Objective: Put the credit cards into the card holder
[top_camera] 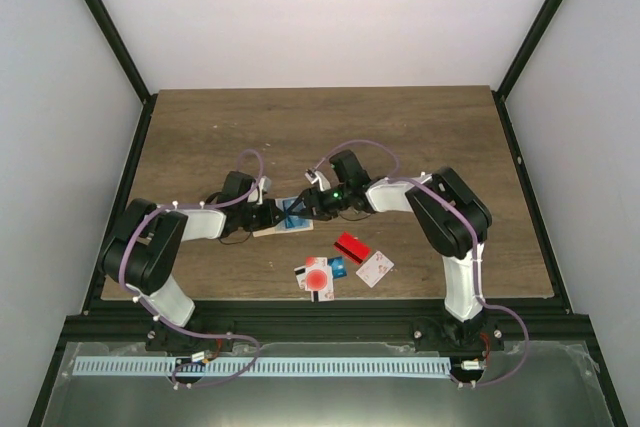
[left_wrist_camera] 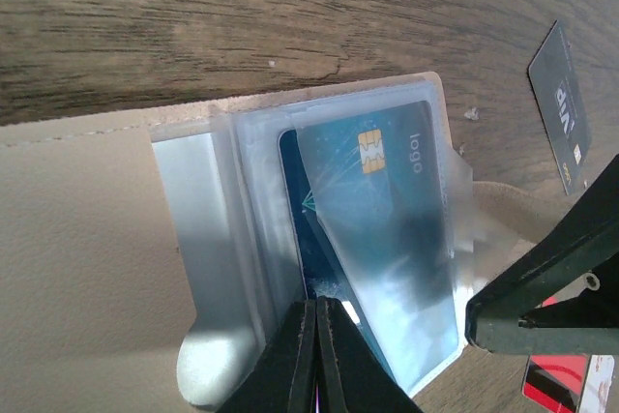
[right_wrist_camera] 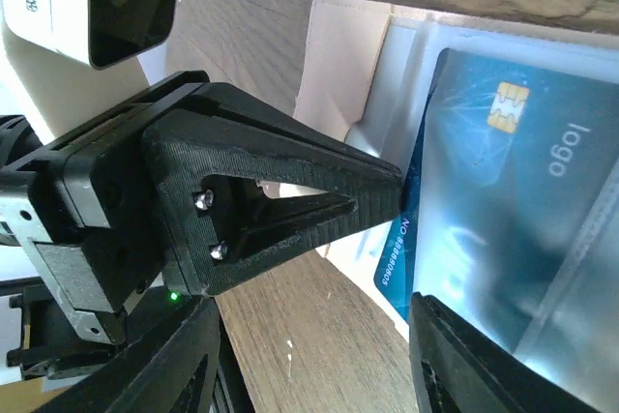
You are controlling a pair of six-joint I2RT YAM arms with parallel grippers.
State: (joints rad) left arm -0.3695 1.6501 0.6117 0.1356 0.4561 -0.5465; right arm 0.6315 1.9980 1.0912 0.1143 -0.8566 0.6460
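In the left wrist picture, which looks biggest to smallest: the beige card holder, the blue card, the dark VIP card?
1. card holder
2. blue card
3. dark VIP card; it lies farther off, so its true size is unsure.

**A:** How is the overhead view lit?

**B:** Bright and even, from above. The white walls (top_camera: 330,7) bounce the light, and the arms (top_camera: 445,212) drop only soft, short shadows on the table (top_camera: 330,127). The loose cards (top_camera: 325,272) are too small to read.

**A:** And the wrist views?

**B:** Harsher. In the left one, white glare sheets over the clear sleeve of the card holder (left_wrist_camera: 87,239) and hazes the blue card (left_wrist_camera: 387,200). The left gripper (left_wrist_camera: 311,309) at the bottom edge is dark and blurred. In the right one, the card's chip (right_wrist_camera: 510,106) is crisp, its lower part is washed out by reflection, and the nearest black parts are soft.
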